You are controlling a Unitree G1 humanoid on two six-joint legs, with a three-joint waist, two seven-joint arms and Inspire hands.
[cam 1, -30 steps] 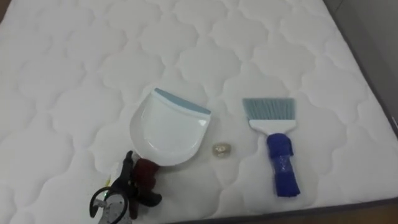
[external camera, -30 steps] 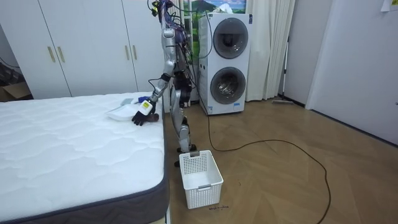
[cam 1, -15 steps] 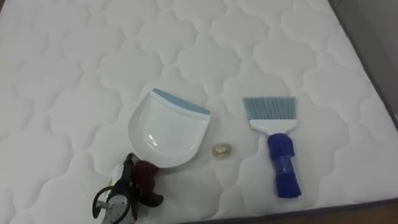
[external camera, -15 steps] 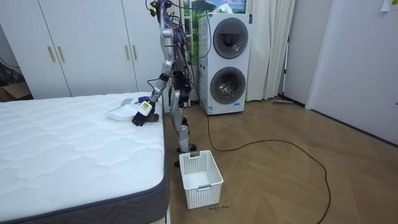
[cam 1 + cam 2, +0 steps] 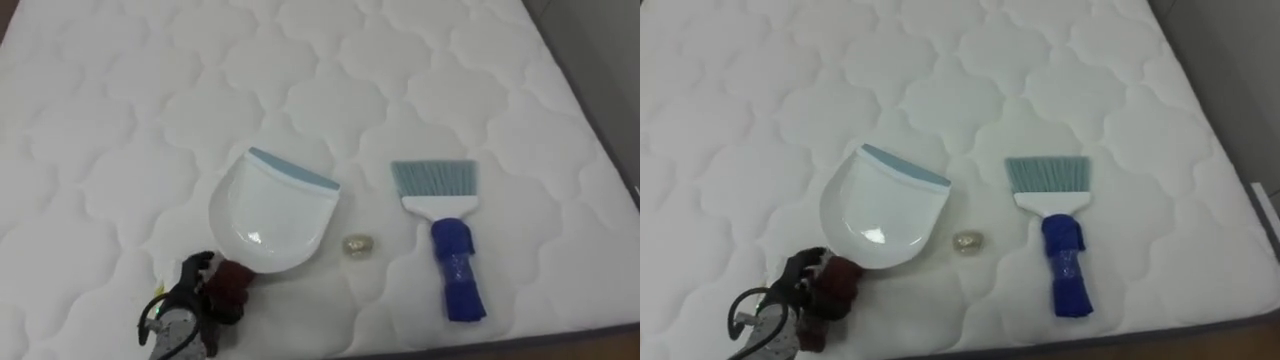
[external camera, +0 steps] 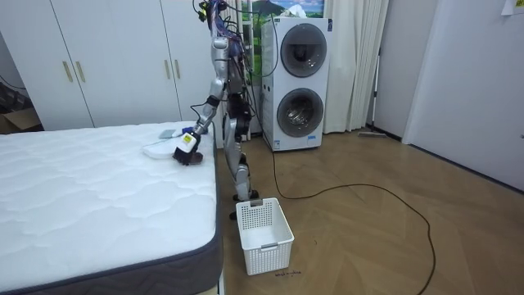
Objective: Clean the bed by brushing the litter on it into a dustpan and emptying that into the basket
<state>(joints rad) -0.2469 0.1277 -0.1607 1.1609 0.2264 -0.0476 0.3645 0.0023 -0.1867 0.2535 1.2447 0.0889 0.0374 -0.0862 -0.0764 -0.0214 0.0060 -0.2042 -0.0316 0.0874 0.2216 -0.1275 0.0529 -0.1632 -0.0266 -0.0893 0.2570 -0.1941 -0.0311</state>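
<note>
The left robot hand (image 5: 182, 308) is starting to close around the dustpan (image 5: 272, 212) handle; the brush (image 5: 446, 245) lies well apart.

No word, number or sign can be read anywhere. The white tag on the back of the left hand (image 5: 180, 318) is too blurred to make out, and the print on the stacked washing machines (image 6: 301, 78) too small.

A white wardrobe (image 6: 115, 65) with closed doors lines the floor's far edge, and a brown cardboard box (image 6: 15, 121) sits at its far left end. Two front-loading washing machines (image 6: 299, 82) are stacked beside a pale curtain (image 6: 360, 65). A white slatted basket (image 6: 268, 259) stands on the wooden floor (image 6: 368, 238), towards its near edge.
</note>
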